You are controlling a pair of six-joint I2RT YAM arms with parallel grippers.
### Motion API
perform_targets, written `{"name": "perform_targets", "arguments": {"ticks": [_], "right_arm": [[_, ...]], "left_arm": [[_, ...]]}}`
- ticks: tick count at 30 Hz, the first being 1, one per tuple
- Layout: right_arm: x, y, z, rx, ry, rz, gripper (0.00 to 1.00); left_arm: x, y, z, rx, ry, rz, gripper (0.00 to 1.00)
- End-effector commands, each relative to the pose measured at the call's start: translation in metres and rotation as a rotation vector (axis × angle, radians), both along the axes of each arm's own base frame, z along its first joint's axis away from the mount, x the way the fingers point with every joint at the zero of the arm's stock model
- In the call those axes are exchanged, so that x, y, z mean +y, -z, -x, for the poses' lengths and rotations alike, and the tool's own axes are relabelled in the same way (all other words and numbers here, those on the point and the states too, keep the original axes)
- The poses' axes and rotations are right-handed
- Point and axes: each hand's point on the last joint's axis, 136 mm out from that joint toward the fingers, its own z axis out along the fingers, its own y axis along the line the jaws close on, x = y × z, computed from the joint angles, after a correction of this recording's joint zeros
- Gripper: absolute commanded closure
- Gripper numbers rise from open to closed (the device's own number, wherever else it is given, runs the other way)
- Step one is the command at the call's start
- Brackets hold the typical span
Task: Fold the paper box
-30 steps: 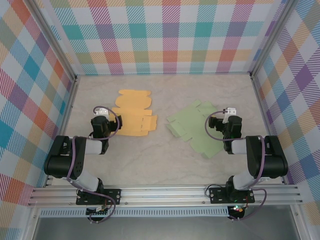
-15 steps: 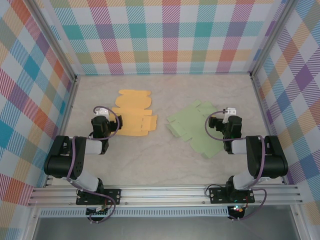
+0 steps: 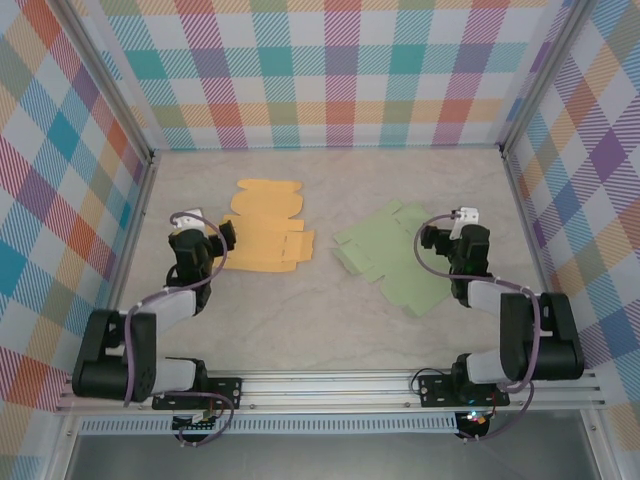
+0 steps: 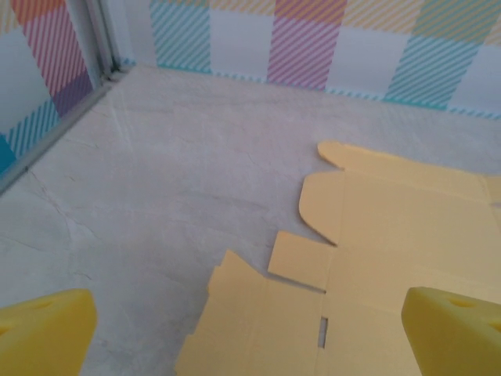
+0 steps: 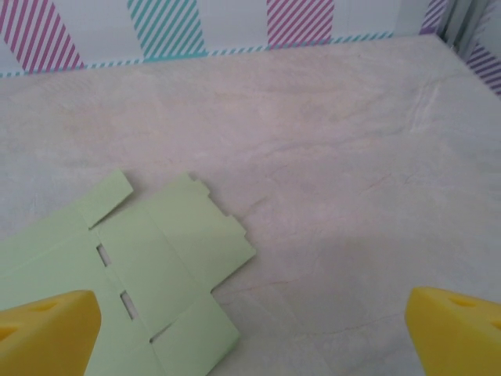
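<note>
Bearing | orange blank (image 4: 391,235) is seen just ahead-right of left gripper (image 4: 250,345), gaping, empty | green blank (image 5: 156,251) ahead-left of right gripper (image 5: 250,337), gaping, empty

I work in a lab test cell: my desk (image 3: 320,320), a pale marble-look board, is boxed in by plaid-printed walls (image 3: 340,70) on aluminium posts (image 3: 108,85), with an aluminium rail (image 3: 330,385) bolted along its near edge.
</note>
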Motion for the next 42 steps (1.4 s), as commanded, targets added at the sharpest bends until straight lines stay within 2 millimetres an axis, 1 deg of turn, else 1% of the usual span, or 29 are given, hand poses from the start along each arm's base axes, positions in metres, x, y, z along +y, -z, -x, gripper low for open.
{"name": "perform_targets", "arguments": {"ticks": [1, 5, 7, 9, 12, 13, 15, 17, 19, 22, 24, 28, 33, 35, 38, 42], "right_arm": [[-0.009, -0.003, 0.003, 0.075, 0.066, -0.02, 0.0], [-0.011, -0.012, 0.008, 0.117, 0.092, -0.044, 0.0], [-0.009, -0.017, 0.011, 0.113, 0.081, -0.054, 0.0], [-0.008, -0.022, 0.015, 0.108, 0.077, -0.06, 0.0], [-0.009, -0.025, 0.021, 0.109, 0.084, -0.064, 0.0], [-0.01, -0.025, 0.022, 0.109, 0.09, -0.065, 0.0], [-0.01, -0.024, 0.025, 0.116, 0.092, -0.069, 0.0], [-0.01, -0.024, 0.025, 0.12, 0.095, -0.073, 0.0], [-0.011, -0.024, 0.026, 0.124, 0.102, -0.075, 0.0], [-0.013, -0.021, 0.026, 0.128, 0.113, -0.074, 0.0], [-0.013, -0.019, 0.026, 0.135, 0.117, -0.072, 0.0], [-0.015, -0.02, 0.026, 0.137, 0.127, -0.071, 0.0], [-0.017, -0.021, 0.028, 0.128, 0.14, -0.07, 0.0], [-0.018, -0.021, 0.028, 0.13, 0.145, -0.068, 0.0], [-0.018, -0.021, 0.028, 0.13, 0.146, -0.068, 0.0], [-0.018, -0.021, 0.028, 0.131, 0.146, -0.067, 0.0]], "left_arm": [[0.0, -0.016, 0.012, -0.006, -0.024, 0.081, 0.0], [-0.021, -0.046, 0.024, -0.051, 0.026, 0.251, 0.0], [-0.039, -0.056, 0.029, -0.043, 0.052, 0.358, 0.0], [-0.067, -0.066, 0.034, -0.038, 0.119, 0.429, 0.0], [-0.113, -0.07, 0.041, 0.015, 0.176, 0.485, 0.0], [-0.126, -0.069, 0.042, 0.038, 0.183, 0.498, 0.0], [-0.165, -0.063, 0.046, 0.098, 0.242, 0.51, 0.0], [-0.198, -0.054, 0.048, 0.163, 0.268, 0.512, 0.0], [-0.233, -0.04, 0.053, 0.238, 0.295, 0.479, 0.0], [-0.272, -0.02, 0.058, 0.325, 0.299, 0.438, 0.0], [-0.283, -0.006, 0.06, 0.354, 0.269, 0.428, 0.0], [-0.305, 0.022, 0.06, 0.416, 0.256, 0.485, 0.06], [-0.336, 0.054, 0.059, 0.507, 0.28, 0.477, 0.16], [-0.35, 0.065, 0.059, 0.539, 0.294, 0.472, 0.17], [-0.362, 0.078, 0.057, 0.57, 0.303, 0.46, 0.17], [-0.369, 0.085, 0.052, 0.582, 0.3, 0.445, 0.2]]}}
